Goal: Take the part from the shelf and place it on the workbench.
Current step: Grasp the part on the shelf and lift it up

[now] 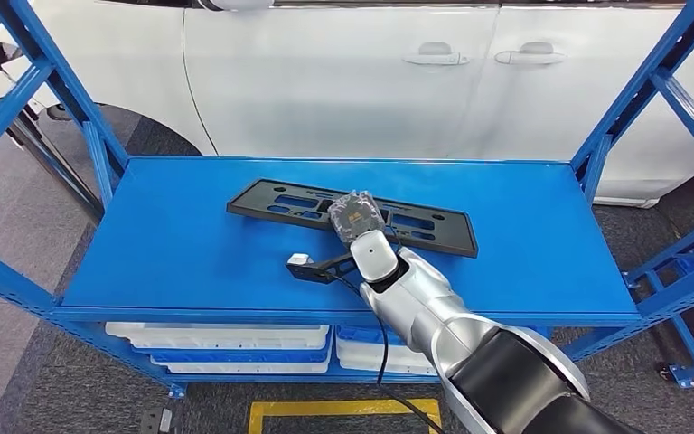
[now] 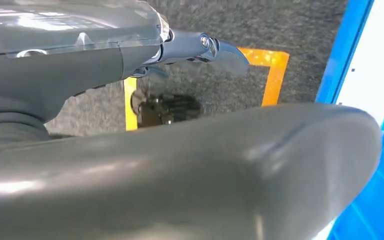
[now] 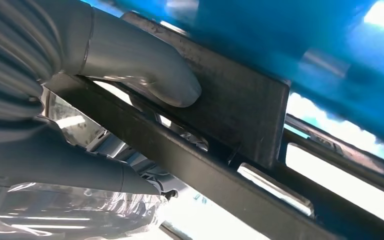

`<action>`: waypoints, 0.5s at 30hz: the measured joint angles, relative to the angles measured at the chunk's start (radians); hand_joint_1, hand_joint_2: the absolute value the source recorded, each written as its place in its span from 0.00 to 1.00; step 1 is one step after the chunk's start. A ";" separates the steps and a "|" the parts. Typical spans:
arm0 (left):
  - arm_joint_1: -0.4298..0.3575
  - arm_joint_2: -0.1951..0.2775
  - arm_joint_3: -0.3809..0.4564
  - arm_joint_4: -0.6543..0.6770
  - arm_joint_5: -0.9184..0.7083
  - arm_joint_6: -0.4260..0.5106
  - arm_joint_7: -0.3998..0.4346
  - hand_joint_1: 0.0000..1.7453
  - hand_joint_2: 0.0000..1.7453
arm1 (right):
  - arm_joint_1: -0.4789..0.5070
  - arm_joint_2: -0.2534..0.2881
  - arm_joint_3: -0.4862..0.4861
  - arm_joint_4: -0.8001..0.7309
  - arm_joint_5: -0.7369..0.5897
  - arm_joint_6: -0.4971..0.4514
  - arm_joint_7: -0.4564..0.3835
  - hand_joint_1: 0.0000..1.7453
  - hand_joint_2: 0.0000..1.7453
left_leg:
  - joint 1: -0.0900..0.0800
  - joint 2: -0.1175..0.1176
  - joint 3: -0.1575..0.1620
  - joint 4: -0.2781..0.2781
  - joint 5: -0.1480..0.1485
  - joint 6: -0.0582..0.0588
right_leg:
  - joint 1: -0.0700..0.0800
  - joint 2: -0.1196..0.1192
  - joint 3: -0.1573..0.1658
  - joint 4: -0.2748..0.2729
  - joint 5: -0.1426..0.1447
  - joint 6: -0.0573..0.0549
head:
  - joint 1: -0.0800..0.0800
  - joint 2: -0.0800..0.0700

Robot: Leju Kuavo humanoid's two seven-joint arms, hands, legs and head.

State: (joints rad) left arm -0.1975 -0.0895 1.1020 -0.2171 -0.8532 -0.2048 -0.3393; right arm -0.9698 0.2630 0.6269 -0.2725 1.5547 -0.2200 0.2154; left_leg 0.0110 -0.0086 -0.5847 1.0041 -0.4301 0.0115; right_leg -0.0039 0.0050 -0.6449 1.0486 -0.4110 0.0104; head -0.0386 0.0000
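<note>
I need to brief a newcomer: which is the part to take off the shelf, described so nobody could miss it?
Find the blue shelf in front of the white car. Above its top board is the black frame, a long, flat plate with slots cut through it. The right hand grips it near the middle, and it is the one loose, dark thing above that board.

part's [image 1: 352, 215] middle hidden under right hand [image 1: 356, 215], its fingers [image 3: 145, 75] blurred

You have one black part [image 1: 352, 217] under the right hand [image 1: 358, 217], above one blue shelf [image 1: 190, 235]. Beyond it stands one white car [image 1: 343, 81]; below it, three white bins [image 1: 226, 348].
</note>
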 joint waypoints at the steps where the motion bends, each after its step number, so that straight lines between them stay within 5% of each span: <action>1: -0.001 0.000 -0.003 0.000 -0.007 0.005 0.001 0.00 0.00 | -0.001 0.000 -0.001 -0.001 0.001 -0.001 0.000 1.00 1.00 | -0.001 0.000 0.000 0.001 -0.003 -0.004 | 0.002 0.000 0.015 -0.033 0.007 -0.004 | 0.000 0.000; 6: -0.004 0.000 -0.013 0.000 -0.023 0.010 0.014 0.00 0.00 | -0.005 0.002 -0.015 -0.008 -0.007 -0.022 -0.013 1.00 1.00 | 0.001 0.003 -0.015 0.044 -0.037 -0.031 | 0.001 0.001 0.028 -0.054 0.007 -0.029 | 0.000 0.000; 10: -0.005 0.000 -0.017 0.000 -0.007 0.002 -0.006 0.00 0.00 | -0.008 0.003 -0.069 -0.028 -0.126 -0.138 -0.111 1.00 1.00 | 0.003 0.003 -0.138 0.284 -0.136 -0.040 | 0.003 0.001 0.035 -0.055 0.001 -0.040 | 0.000 0.000; 12: -0.004 0.000 -0.017 0.000 0.002 0.001 -0.011 0.00 0.00 | -0.009 0.005 -0.125 -0.052 -0.238 -0.209 -0.213 1.00 1.00 | 0.003 0.003 -0.142 0.271 -0.100 -0.039 | 0.004 0.002 0.040 -0.051 -0.006 -0.039 | 0.000 0.000; 15: -0.004 0.003 -0.014 0.000 0.019 -0.003 -0.017 0.00 0.00 | 0.001 0.013 -0.232 -0.148 -0.493 -0.245 -0.446 1.00 1.00 | 0.001 0.005 -0.049 0.067 0.003 -0.030 | 0.007 0.003 0.049 -0.041 -0.020 -0.031 | 0.000 0.000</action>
State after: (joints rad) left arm -0.2014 -0.0863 1.0881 -0.2171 -0.8346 -0.2075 -0.3563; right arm -0.9687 0.2762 0.3947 -0.4200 1.0621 -0.4647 -0.2309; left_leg 0.0119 -0.0039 -0.6339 1.0713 -0.4273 -0.0187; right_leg 0.0027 0.0085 -0.5960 1.0073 -0.4313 -0.0202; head -0.0388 0.0000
